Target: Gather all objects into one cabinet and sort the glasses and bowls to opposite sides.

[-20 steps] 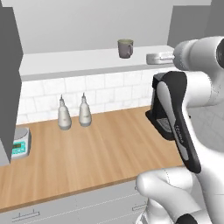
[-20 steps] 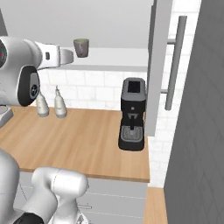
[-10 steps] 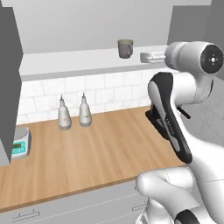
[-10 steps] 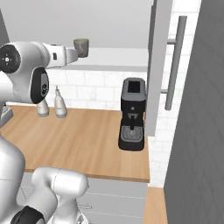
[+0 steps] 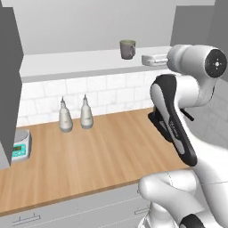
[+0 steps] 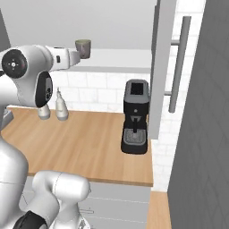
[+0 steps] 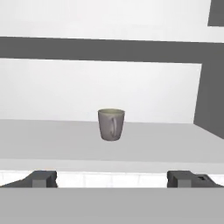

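A grey cup [image 7: 111, 124] with a handle is standing upright on the white shelf [image 5: 80, 62] of the open cabinet [image 7: 209, 78], alone on the board and well in from its front edge. The robot's hand [image 7: 113, 178] is pointing straight at the cup from in front of the shelf, its two dark fingertips [image 7: 40, 178] standing wide apart, open and gripping nothing, with the cup still apart from them. In the left base view the cup [image 5: 127, 49] is sitting just left of the white hand [image 5: 151, 59], which is reaching in at shelf height; in the right base view the cup [image 6: 83, 48] is sitting just right of the hand [image 6: 71, 56].

Below the shelf, a wooden countertop [image 5: 98, 156] is running along a white tiled wall. Two pale bottles [image 5: 75, 116] are standing side by side at the back of the countertop, a small scale [image 5: 19, 150] is sitting near its left end, and a black coffee machine [image 6: 136, 117] is standing at its right end, beside a grey panel with a long bar handle [image 6: 178, 62].
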